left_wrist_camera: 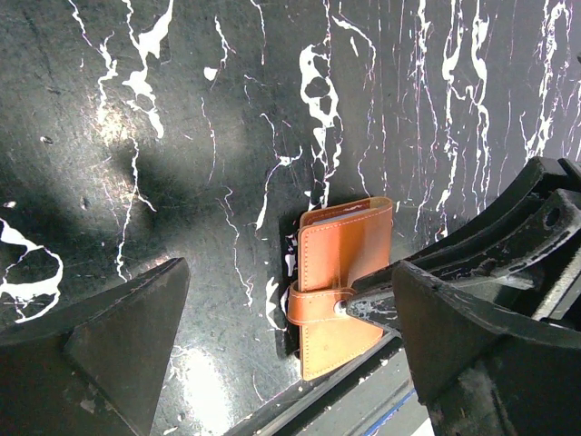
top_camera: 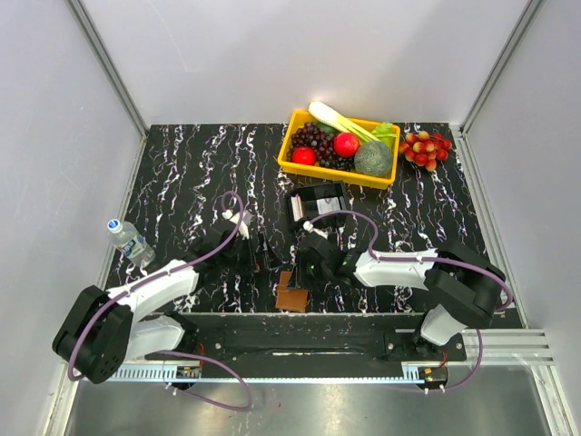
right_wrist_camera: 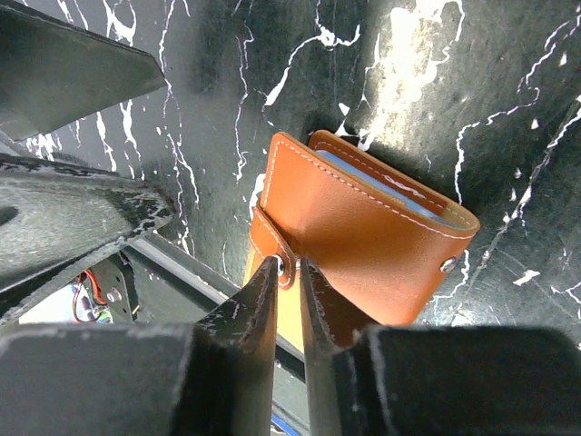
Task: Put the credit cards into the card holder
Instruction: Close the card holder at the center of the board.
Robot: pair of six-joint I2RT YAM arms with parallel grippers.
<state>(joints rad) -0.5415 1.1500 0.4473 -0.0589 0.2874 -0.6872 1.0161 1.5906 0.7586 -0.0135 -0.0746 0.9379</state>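
The brown card holder (top_camera: 292, 298) (left_wrist_camera: 340, 263) (right_wrist_camera: 363, 245) lies folded at the table's near edge, its snap tab wrapped round one side. A pale blue credit card (right_wrist_camera: 390, 193) edge shows inside its open end; other cards are hidden. My right gripper (top_camera: 304, 272) (right_wrist_camera: 289, 262) points down at it. Its jaws stand a narrow slit apart, with the tips at the tab's metal snap. Whether they pinch the tab does not show. My left gripper (top_camera: 263, 254) (left_wrist_camera: 289, 272) hovers wide open just left of the holder, holding nothing.
A small black open-topped box (top_camera: 318, 204) stands behind the right gripper. A yellow basket (top_camera: 295, 163) of fruit and vegetables sits at the back, with red grapes (top_camera: 427, 147) beside it. A water bottle (top_camera: 130, 241) lies at the left edge. A metal rail runs just in front of the holder.
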